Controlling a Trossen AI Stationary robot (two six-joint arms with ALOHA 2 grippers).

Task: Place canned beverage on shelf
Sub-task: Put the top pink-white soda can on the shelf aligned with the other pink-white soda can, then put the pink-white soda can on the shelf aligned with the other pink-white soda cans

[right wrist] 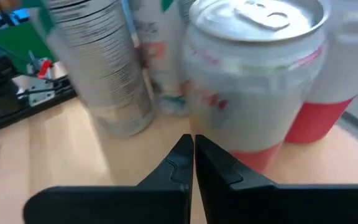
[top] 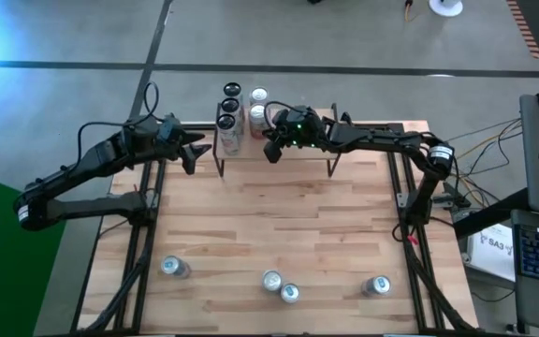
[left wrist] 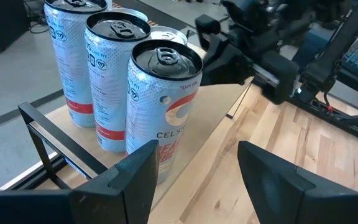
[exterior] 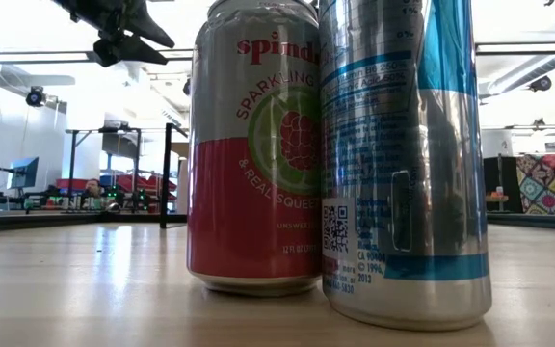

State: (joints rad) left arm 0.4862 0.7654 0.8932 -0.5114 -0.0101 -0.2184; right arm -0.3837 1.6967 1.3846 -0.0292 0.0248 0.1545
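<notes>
From up top I've got four loose cans along the near edge of the table (top: pixel 279 225): one on the left (top: pixel 173 268), a pair touching each other in the middle (top: pixel 280 286), and one toward the right (top: pixel 376 285). The low camera is parked right behind that middle pair, so it's basically wall-to-wall Spindrift raspberry lime can (exterior: pixel 254 145) with a silver-and-blue can (exterior: pixel 405 159) just beside it and closer to the lens.

Big stretch of bare wood after that, then the shelf (top: pixel 344 131) at the far edge, light board on thin black legs. The cans on it are bunched at its left end. My left wrist view shows three tall Celsius cans (left wrist: pixel 160 109) in a row on the shelf corner.

Left gripper (top: pixel 190 150) hangs just off the shelf's left end, fingers (left wrist: pixel 129 177) apart with nothing between them, nearest Celsius can right in front.

Right gripper (top: pixel 271 150) sits over the shelf just beside the can cluster, fingers (right wrist: pixel 173 165) pressed together, holding nothing. Its wrist view has a red-and-white can (right wrist: pixel 257 81) right ahead on the board, a silver can (right wrist: pixel 101 68) off to one side.
</notes>
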